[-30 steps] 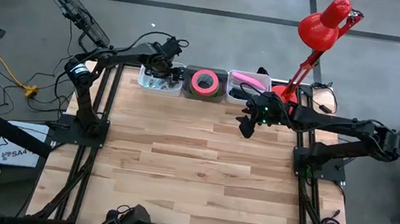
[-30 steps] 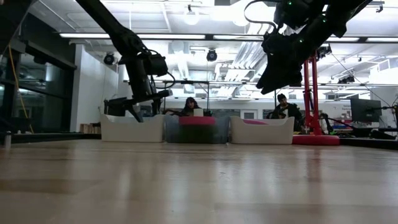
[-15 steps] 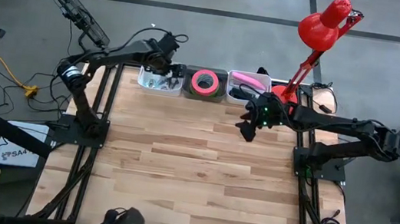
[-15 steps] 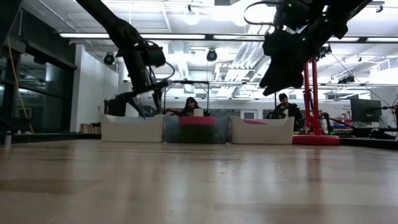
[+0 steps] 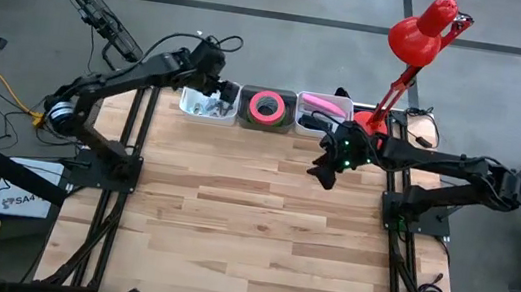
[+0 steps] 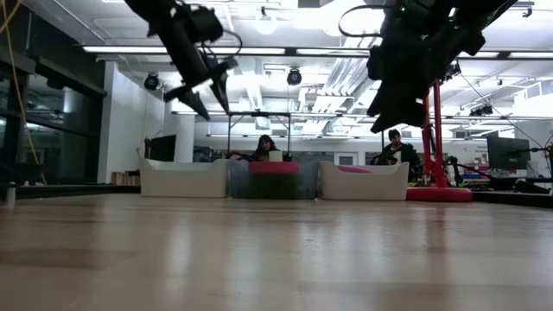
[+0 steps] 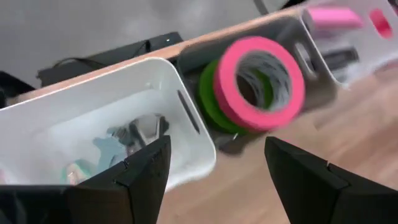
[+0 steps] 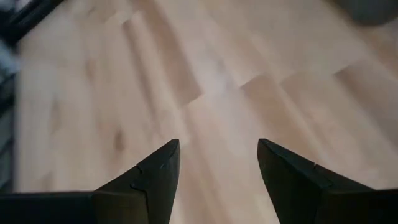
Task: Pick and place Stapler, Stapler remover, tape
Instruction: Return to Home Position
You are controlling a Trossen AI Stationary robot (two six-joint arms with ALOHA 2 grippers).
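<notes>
1. Left gripper [image 5: 216, 88]: we see it raised above the left bin [image 5: 193, 105], at the table's far edge. Its two dark, wedge-shaped fingers [image 7: 134, 180] are spread apart with nothing between them.
2. Right gripper [image 5: 322, 171]: it hangs over bare table [image 5: 259, 237], in front of the right bin [image 5: 339, 104]. Its fingers [image 8: 149, 180] are likewise spread and empty, with only pale planks beneath.
3. Tape [image 7: 261, 84]: a flat pink ring with an open centre lies on top of green tape, inside the middle bin [image 5: 287, 117]. That bin has darker, translucent grey walls. We cannot tell how many green rolls there are.
4. Removers [image 7: 124, 140]: small dark and light blue pieces lie jumbled on the floor of the left bin. This bin is smooth white plastic with a slot handle.
5. Stapler [image 5: 322, 102]: a long pink shape lies in the right bin, which is also white.
6. Table: light wood planks with a staggered grain. In the low view the surface looks glossy.
7. Lamp [image 5: 421, 36]: red, with a rounded shade on a thin arm. It stands just beside the right bin.
</notes>
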